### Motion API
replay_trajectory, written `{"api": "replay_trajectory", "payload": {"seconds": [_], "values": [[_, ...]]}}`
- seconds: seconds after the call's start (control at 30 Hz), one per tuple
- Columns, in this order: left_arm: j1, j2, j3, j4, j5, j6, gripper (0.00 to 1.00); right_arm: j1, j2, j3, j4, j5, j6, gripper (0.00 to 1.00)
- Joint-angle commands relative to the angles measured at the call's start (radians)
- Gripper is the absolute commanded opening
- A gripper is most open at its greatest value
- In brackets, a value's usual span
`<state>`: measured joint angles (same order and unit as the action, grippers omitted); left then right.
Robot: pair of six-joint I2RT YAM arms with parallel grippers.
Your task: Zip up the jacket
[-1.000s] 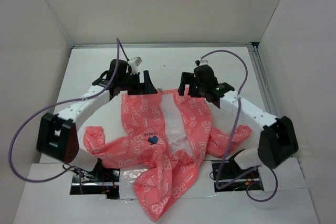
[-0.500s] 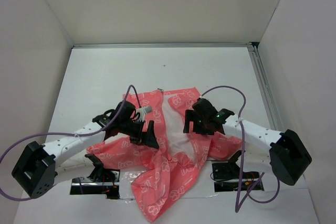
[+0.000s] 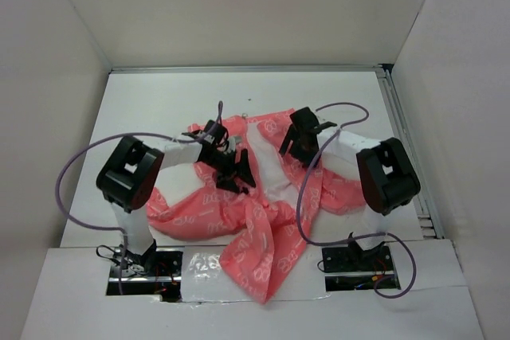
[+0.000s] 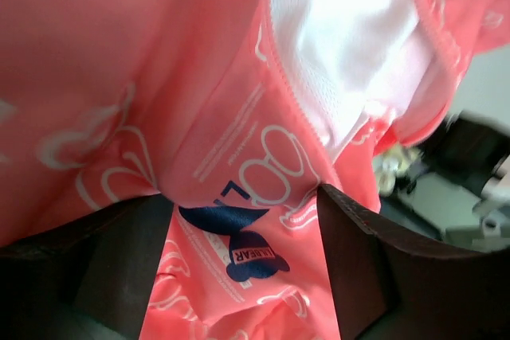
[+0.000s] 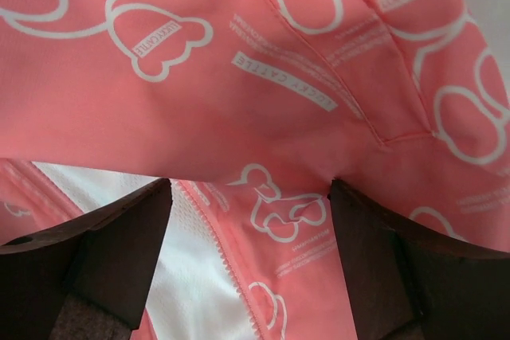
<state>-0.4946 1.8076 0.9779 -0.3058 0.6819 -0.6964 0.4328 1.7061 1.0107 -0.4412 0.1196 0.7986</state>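
Jacket [image 3: 239,212] lies on the table [image 3: 151,101] between the two arms, front up and still unzipped. A pale lining [image 3: 267,171] strip shows down the open middle.

Change: a second ago both grippers sat at the jacket's far edge with the cloth spread fairly flat and the sleeves out. Now both have come back over the body. The left gripper [image 3: 233,171] is on the left front panel, and the right gripper [image 3: 300,142] is on the right panel near the far edge. The cloth is more bunched and the sleeves are drawn in. Judgement: spreading looks finished and they are now hunting for the two zipper edges. No zipping has started.

Tool state:
- Left jaws are spread and pressed down astride a hump of cloth, with the dark blue chest mark [image 4: 243,244] between them. Nothing is pinched yet.
- Right jaws are also spread, straddling pink cloth just beside the zipper teeth [image 5: 227,272]. Nothing is gripped.

Orientation: the long axis runs far to near, skewing slightly right at the near end. The near tip hangs past the table's near edge, between the arm bases. The straight edge faces the far wall. I cannot tell for sure which end is the collar. The slider is not visible.
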Motion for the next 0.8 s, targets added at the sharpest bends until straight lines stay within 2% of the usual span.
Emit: {"api": "replay_trajectory", "payload": {"seconds": [0.0,0.1,0.2,0.27,0.4,0.47,0.57,0.6,0.77], "values": [[0.097,0.127,0.167,0.008,-0.144,0.103,0.85,-0.075,0.075,0.089,-0.011,-0.004,-0.027,0.85],[0.151,0.173,0.270,0.008,-0.108,0.135,0.83,-0.107,0.069,0.088,-0.008,-0.070,-0.062,0.84],[0.157,0.136,0.310,0.013,-0.142,0.190,0.86,-0.103,-0.020,0.048,0.028,-0.078,-0.119,0.89],[0.166,0.095,0.367,-0.010,-0.202,0.215,0.88,-0.105,-0.081,0.065,0.032,-0.071,-0.175,0.90],[0.202,0.033,0.467,-0.016,-0.180,0.251,0.93,-0.097,-0.128,0.187,0.015,-0.068,-0.282,0.90],[0.214,0.035,0.540,-0.016,-0.156,0.287,0.99,-0.094,-0.126,0.233,-0.008,-0.043,-0.305,0.91],[0.214,0.099,0.691,-0.038,-0.121,0.357,0.99,-0.089,-0.085,0.321,-0.024,-0.005,-0.370,0.91],[0.217,0.167,0.738,-0.048,-0.102,0.373,0.99,-0.091,-0.035,0.378,-0.036,0.008,-0.396,0.91],[0.235,0.434,1.144,-0.108,-0.007,0.465,0.99,-0.103,0.169,0.592,-0.115,-0.004,-0.496,0.88]]}}
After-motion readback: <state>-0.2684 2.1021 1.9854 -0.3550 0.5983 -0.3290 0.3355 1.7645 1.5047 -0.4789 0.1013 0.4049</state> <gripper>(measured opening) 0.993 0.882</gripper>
